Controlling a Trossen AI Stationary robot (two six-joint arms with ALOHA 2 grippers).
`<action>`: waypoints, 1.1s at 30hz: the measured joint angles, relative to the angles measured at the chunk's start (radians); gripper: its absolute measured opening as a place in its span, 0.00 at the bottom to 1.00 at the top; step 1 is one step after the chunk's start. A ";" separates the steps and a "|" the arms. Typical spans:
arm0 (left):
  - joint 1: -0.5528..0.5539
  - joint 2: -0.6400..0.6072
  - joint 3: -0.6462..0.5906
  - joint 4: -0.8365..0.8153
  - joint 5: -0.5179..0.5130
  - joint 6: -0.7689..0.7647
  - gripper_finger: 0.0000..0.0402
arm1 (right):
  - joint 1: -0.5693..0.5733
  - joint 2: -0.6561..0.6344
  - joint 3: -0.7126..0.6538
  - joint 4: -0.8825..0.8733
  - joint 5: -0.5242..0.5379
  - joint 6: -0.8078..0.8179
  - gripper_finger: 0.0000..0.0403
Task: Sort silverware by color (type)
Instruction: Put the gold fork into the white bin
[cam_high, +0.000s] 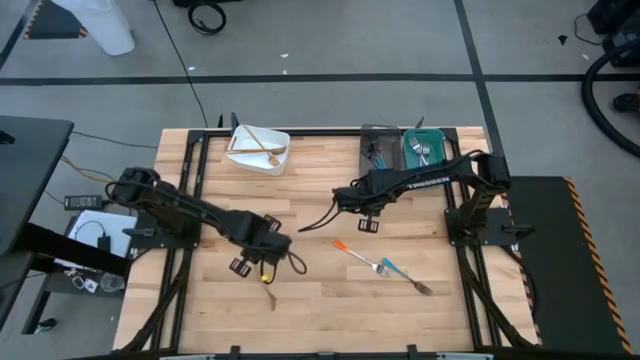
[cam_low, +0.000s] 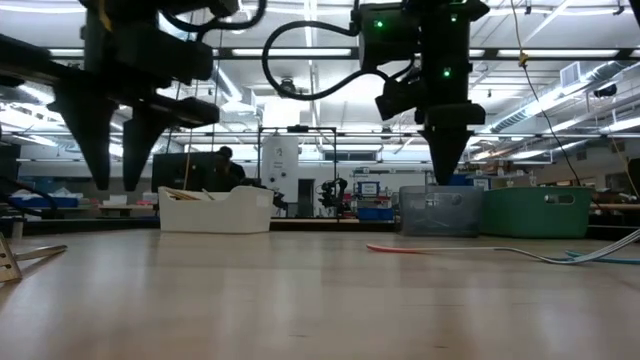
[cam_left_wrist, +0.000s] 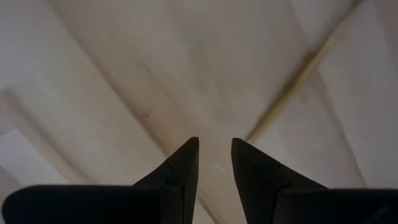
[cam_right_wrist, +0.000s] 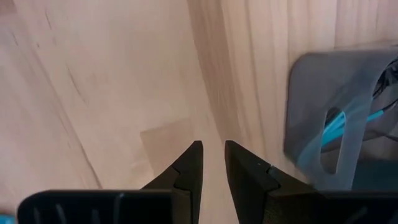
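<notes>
Gold utensil: thin tan sliver (cam_high: 268, 291) lying on the bare wood at lower centre-left of the high view, just below your left gripper; it shows again as a pale slanting stick (cam_left_wrist: 297, 81) in the left wrist view.
Long axis: runs nearly top to bottom in the high view, tilted a little; in the left wrist view it crosses ahead of the fingers on a diagonal, so judge that the wrist wants turning before you pinch across it.
Left gripper: (cam_high: 262, 252) hangs over the wood just above that utensil, its two dark fingers parted by a narrow gap with nothing between them.
Nearer arm: the left, clearly; the right is well apart from this piece.
Orange fork: (cam_high: 358, 256) orange handle and metal tines, lying aslant right of centre.
Blue fork: (cam_high: 406, 276) blue handle, metal end, just beside the orange one, and slanted alike.
Right gripper: (cam_high: 340, 197) hovers at centre, above and left of those two forks; fingers slightly apart, empty.
White bin: (cam_high: 239, 157) at upper centre-left, smooth-walled, gold pieces inside.
Grey bin: (cam_high: 366, 157) at upper right, translucent, blue-handled pieces inside.
Teal bin: (cam_high: 408, 158) touching the grey one, with silverware inside.
Table: (cam_high: 320, 320) pale wood planks, smooth, faint grain.
</notes>
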 joint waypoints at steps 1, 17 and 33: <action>-0.012 0.000 0.000 0.000 0.000 0.000 0.26 | 0.004 0.000 0.000 -0.008 0.000 0.000 0.19; -0.196 0.000 0.000 0.141 0.001 -0.113 0.26 | 0.113 0.000 -0.068 -0.078 0.072 0.094 0.19; -0.241 0.000 -0.015 0.130 0.000 -0.270 0.17 | 0.247 0.000 -0.079 -0.072 0.191 0.209 0.19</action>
